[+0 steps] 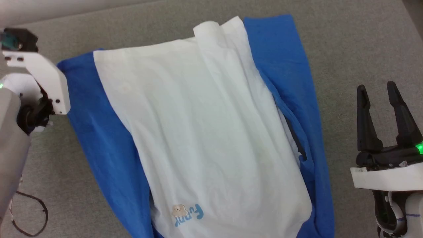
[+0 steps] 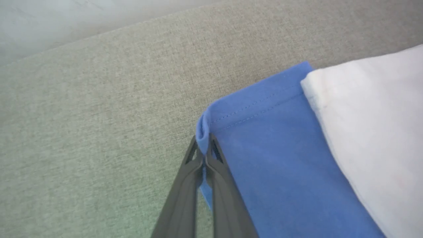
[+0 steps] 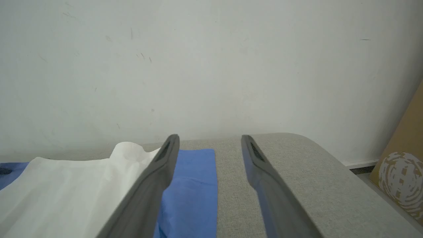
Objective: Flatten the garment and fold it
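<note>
1. Head view: the garment (image 1: pixel 205 132) lies spread across the middle of the grey cushion (image 1: pixel 347 39), white body up. The right gripper (image 1: pixel 376 86) hovers over the cushion's right side, fingers parted and empty.
2. Left wrist view: the left gripper (image 2: pixel 204 145) is clenched on the garment's blue cuff (image 2: pixel 251 102), low over the cushion.
3. Right wrist view: the parted fingers point toward the cushion's far edge.

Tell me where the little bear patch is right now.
In the head view the bear patch sits low, left of centre, on the white front of the garment, next to the light-blue lettering.
</note>
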